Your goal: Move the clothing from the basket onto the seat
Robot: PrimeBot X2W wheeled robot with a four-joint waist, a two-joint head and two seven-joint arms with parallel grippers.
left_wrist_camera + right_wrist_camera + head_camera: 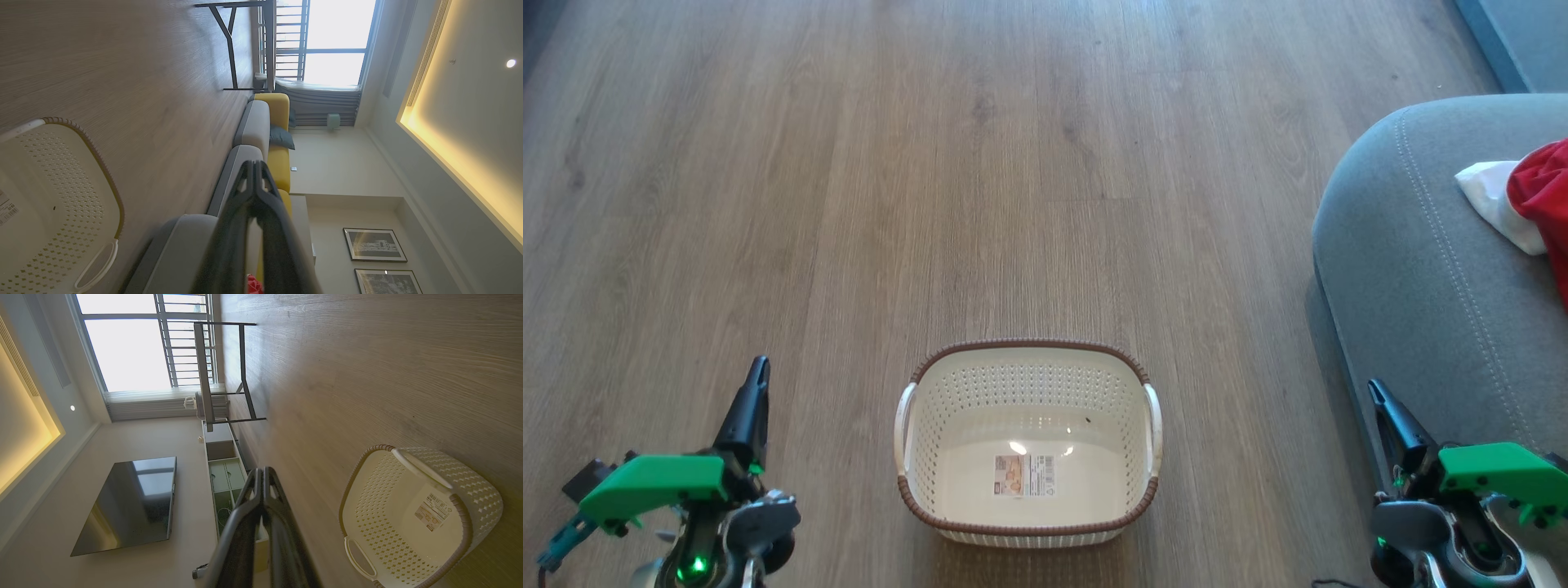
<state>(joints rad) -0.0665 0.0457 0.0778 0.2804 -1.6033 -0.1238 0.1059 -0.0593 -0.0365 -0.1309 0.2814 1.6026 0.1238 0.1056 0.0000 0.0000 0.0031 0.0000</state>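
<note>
Your left gripper (759, 369) and right gripper (1374, 390) sat closed, empty, flanking the empty basket (1029, 345); clothing (1542, 189) lay, seemingly bunched, on the seat (1405, 269).

The basket (1029, 382) is cream perforated plastic, slightly glossy inside, with a brown woven-look rim; its label (1023, 475) looks like printed paper; the floor (980, 163) is matt wood-grain plank; the seat (1405, 278) is grey matt cloth, pale-stitched; the clothing (1543, 192) is soft red and white fabric.
</note>
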